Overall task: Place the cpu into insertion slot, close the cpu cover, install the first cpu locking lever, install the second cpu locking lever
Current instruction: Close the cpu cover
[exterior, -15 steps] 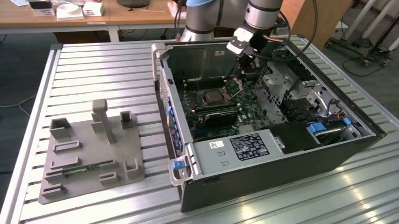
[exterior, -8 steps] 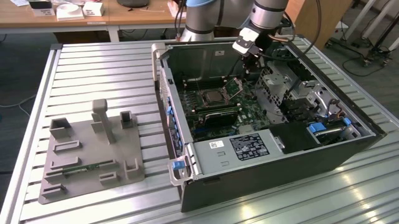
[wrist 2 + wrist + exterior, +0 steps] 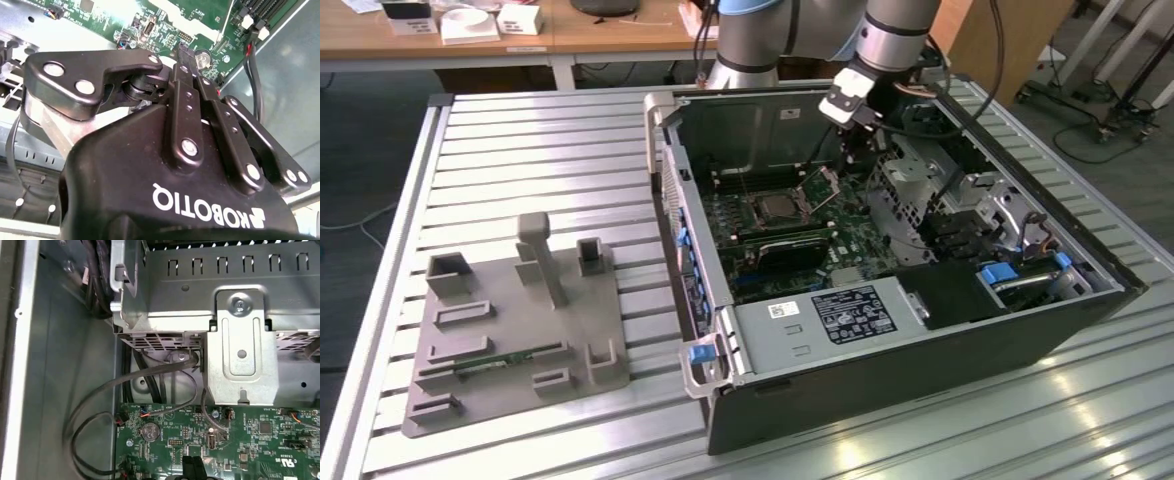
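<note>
In the exterior view, the cpu (image 3: 774, 209), a small flat square with a dull silvery top, lies in the dark, metal-rimmed insertion slot (image 3: 781, 228) on the green board (image 3: 854, 240). The cpu cover (image 3: 826, 186), a thin metal frame, stands tilted up at the slot's 2 o'clock. The claw (image 3: 858, 155) hangs at the cpu's 1 o'clock, and in the first wrist view its fingertips (image 3: 190, 468) are together, holding nothing.
</note>
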{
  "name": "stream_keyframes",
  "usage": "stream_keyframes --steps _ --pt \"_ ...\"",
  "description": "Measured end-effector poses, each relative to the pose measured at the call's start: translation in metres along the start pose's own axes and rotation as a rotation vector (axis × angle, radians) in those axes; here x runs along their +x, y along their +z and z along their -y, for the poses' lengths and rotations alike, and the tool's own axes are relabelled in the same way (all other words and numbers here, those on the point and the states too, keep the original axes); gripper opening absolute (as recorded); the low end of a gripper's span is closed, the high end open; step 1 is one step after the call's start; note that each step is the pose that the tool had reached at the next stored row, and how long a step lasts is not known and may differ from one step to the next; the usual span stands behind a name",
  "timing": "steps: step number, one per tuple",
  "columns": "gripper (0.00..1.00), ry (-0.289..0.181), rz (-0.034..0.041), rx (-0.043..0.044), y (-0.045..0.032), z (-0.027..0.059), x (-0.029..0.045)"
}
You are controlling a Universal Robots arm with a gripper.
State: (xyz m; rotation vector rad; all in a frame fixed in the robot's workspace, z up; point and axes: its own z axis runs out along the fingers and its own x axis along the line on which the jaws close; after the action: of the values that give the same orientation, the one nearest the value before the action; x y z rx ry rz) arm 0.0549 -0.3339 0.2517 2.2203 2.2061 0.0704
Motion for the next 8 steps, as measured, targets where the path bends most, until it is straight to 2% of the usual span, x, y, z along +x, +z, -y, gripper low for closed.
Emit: stream_keyframes --steps 4,8 --pt "0.11 -0.001 -0.0003 0.0041 0.0058 0.0002 -0.0003" --pt "0.11 -0.002 -0.0001 0.0068 0.0083 0.0003 -0.0010"
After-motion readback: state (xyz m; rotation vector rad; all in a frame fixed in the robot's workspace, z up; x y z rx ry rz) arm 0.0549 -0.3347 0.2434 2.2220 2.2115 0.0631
